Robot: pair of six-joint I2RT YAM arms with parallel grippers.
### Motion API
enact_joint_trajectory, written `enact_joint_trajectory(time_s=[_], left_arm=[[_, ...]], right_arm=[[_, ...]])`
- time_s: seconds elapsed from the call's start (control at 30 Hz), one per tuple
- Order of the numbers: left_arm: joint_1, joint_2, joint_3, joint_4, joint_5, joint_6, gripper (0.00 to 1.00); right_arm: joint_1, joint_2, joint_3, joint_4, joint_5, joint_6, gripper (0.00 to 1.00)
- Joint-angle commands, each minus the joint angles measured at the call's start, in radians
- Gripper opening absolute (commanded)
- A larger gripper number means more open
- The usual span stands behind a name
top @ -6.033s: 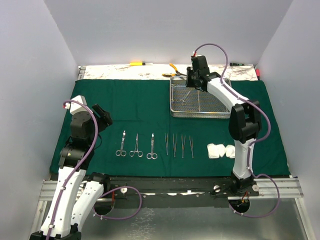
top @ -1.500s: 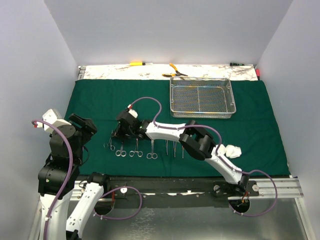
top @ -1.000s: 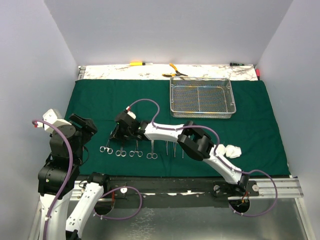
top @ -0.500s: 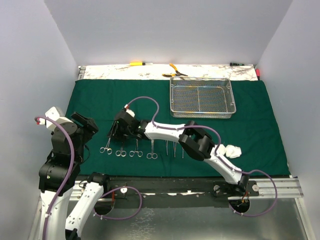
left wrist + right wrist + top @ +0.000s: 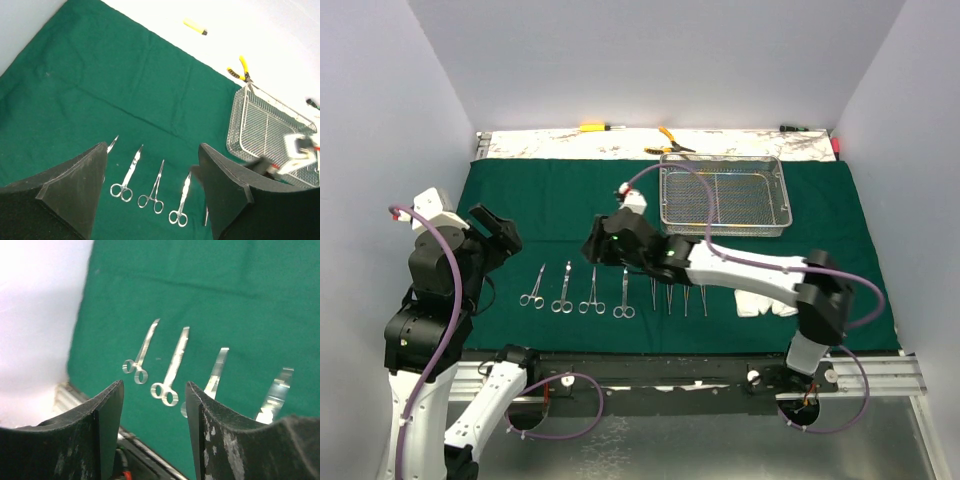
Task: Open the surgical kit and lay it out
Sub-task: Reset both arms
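The dark green cloth (image 5: pixel 570 200) lies spread flat over the table. The wire-mesh tray (image 5: pixel 724 195) stands on it at the back right and looks empty. Several silver clamps (image 5: pixel 563 290) lie in a row near the front, with several tweezers (image 5: pixel 669 292) to their right and white gauze rolls (image 5: pixel 765 300) beyond those. My right gripper (image 5: pixel 592 240) is open and empty, above the cloth just behind the clamps; its wrist view shows the clamps (image 5: pixel 172 370) below its jaws. My left gripper (image 5: pixel 505 235) is open and empty, raised at the left, and looks down on the clamps (image 5: pixel 152 192).
Yellow-handled pliers (image 5: pixel 667 140) and a yellow-handled screwdriver (image 5: pixel 592 127) lie on the white strip behind the cloth. The tray's rim (image 5: pixel 235 120) shows at the right in the left wrist view. The metal table rail (image 5: pixel 650 370) runs along the front.
My right gripper has let go of the leftmost clamp, lifted and drawn back to the right. That clamp now lies at the left end of the row. My left arm has risen slightly.
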Motion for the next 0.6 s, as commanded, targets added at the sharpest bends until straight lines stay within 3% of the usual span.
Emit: enact_joint_trajectory(time_s=[0.0,0.27,0.4,0.57], left_arm=[[-0.005,-0.013,0.018,-0.01,0.074,0.037,0.75],[-0.023,-0.045,0.057,-0.026,0.111,0.11,0.75],[-0.033,-0.063,0.103,-0.055,0.116,0.12,0.75],[-0.038,-0.081,0.117,-0.076,0.102,0.115,0.75]], right_arm=[[0.006,-0.246,-0.128,-0.195,0.346,-0.199,0.57],[0.001,-0.738,-0.288,-0.465,0.616,-0.348,0.57],[0.001,-0.958,-0.292,-0.634,0.718,-0.367,0.57],[0.001,-1.11,-0.197,-0.709,0.692,-0.44,0.54]])
